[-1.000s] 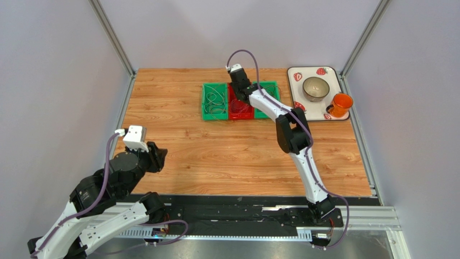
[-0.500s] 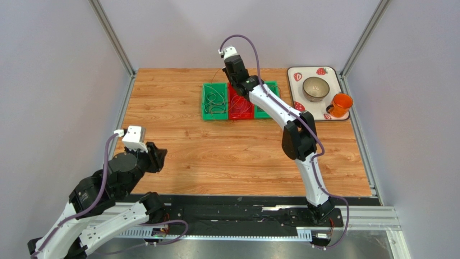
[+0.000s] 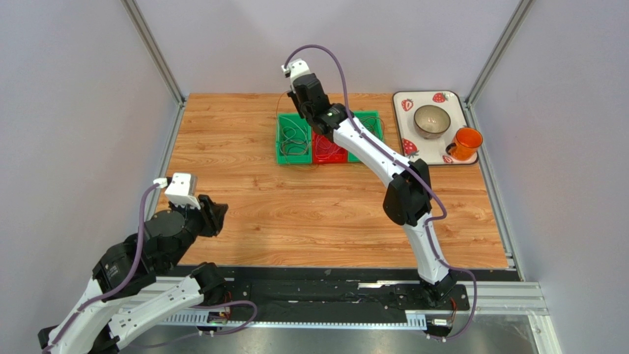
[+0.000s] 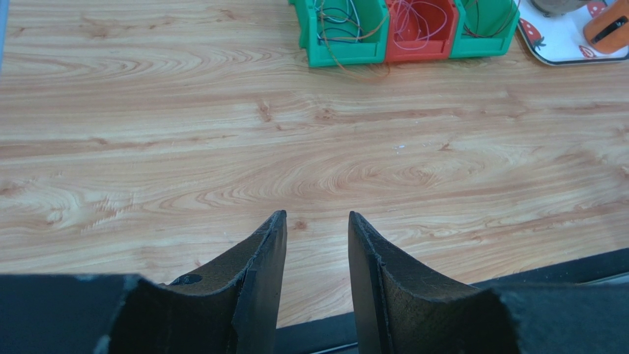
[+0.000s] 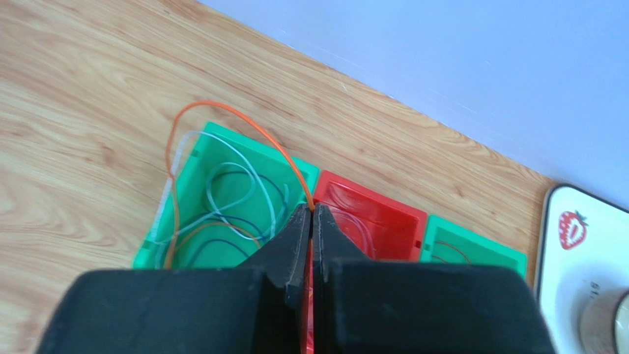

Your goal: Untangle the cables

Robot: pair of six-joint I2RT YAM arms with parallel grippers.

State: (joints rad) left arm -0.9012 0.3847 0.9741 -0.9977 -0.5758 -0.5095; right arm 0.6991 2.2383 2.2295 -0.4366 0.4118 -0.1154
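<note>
One orange cable [image 5: 273,145] nipped by R pincer [image 5: 311,214], L pincer [image 4: 316,228] agape, empty, wood table [image 3: 295,206], grey walls [image 3: 332,37]

Probably a robotics lab cell, plain grey walls [image 3: 74,110], aluminium frame posts [image 3: 151,50], wood-grain table [image 3: 325,206]

top: overhead | left: low, distant | right: close | shared: bins [image 3: 294,160]

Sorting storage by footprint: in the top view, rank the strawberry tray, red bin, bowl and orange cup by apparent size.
1. The tray, clearly largest.
2. The red bin and the bowl look alike; the arm hides part of the bin, so they stay unranked.
3. The cup, smallest.
</note>
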